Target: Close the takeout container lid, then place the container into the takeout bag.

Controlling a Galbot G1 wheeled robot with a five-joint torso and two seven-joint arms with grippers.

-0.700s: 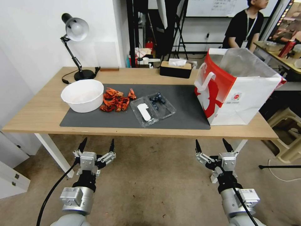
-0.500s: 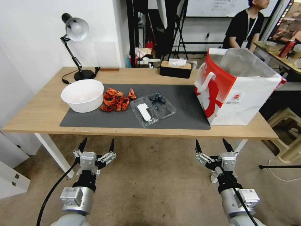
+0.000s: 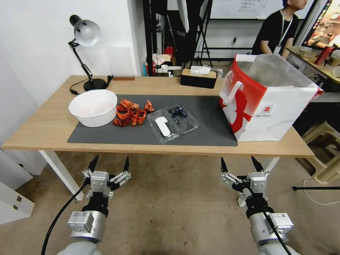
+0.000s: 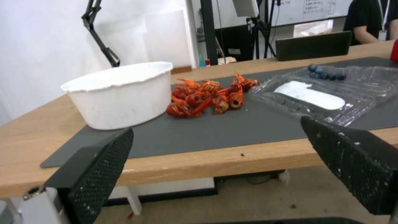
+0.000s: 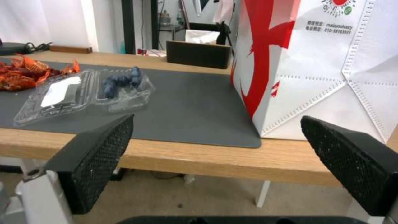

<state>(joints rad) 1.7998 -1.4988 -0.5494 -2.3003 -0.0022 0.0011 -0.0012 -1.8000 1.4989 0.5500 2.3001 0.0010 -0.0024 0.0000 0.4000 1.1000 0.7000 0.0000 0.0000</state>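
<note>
Wooden table [image 3: 46,131], dark mat [image 3: 212,124], white wall [image 3: 35,53]

The right gripper [image 5: 215,161] hovered in front of the table [image 5: 186,160] edge, fingers spread wide. On the dark mat [image 5: 191,102] the takeout container [image 5: 122,88] lay open, blueberries inside, its lid [image 5: 56,95] flat beside it. The takeout bag [image 5: 315,62] stood near.

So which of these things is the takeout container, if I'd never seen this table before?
Start at the dark grey mat on the wooden table. Near the mat's middle, between the red crayfish pile and the big red-and-white takeout bag, lies the takeout container. It is the only clear plastic box, lying open with dark blueberries in one half and a white label on its lid.
</note>
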